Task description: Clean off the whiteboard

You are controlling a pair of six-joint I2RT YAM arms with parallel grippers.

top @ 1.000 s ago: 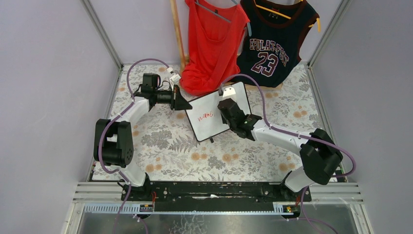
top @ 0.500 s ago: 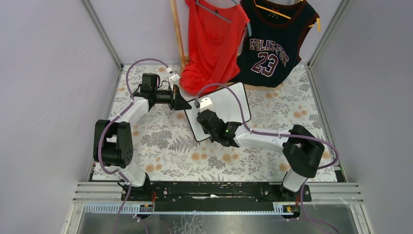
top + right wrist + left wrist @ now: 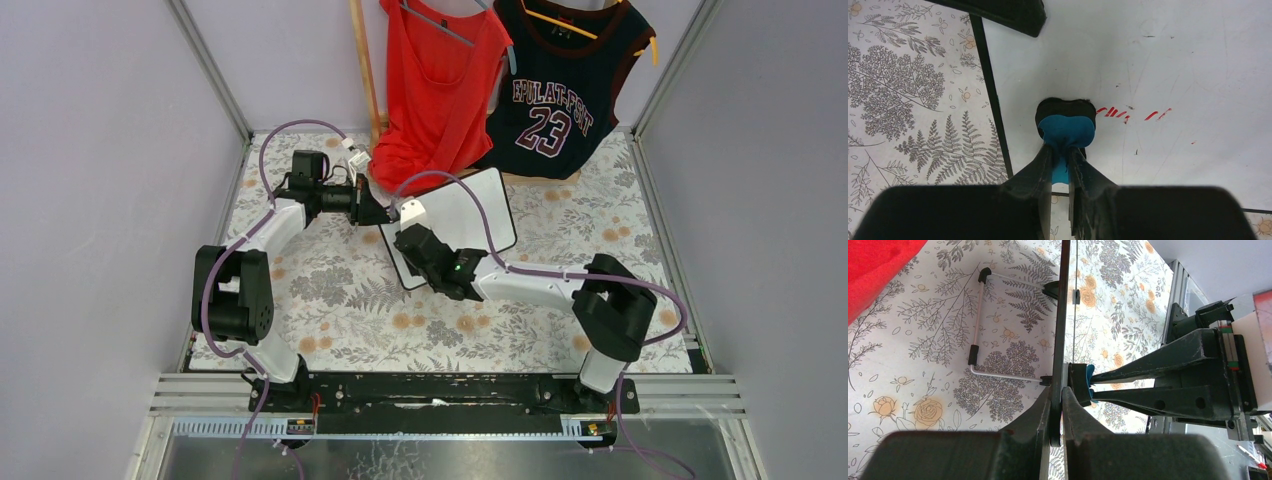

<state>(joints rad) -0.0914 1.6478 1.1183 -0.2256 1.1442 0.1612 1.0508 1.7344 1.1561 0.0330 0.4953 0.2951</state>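
The whiteboard [image 3: 468,208], white with a thin black frame, stands tilted on the floral cloth. My left gripper [image 3: 380,214] is shut on its left edge; the left wrist view shows the board edge-on [image 3: 1062,315] between my left gripper's [image 3: 1056,390] closed jaws. My right gripper [image 3: 412,242] is shut on the blue eraser [image 3: 1066,131] and presses it on the board face [image 3: 1173,60] near the left frame. Faint red marks [image 3: 1133,115] remain just right of the eraser. The eraser also shows in the left wrist view [image 3: 1089,385].
A red top [image 3: 435,90] and a dark "23" jersey [image 3: 560,95] hang behind the board, beside a wooden pole [image 3: 365,70]. The board's wire stand [image 3: 975,330] rests on the cloth. Cage posts and walls close in both sides.
My right gripper has swept the eraser leftward across the board, from right of the red writing to the left edge. The writing is mostly gone. The left arm has held still.
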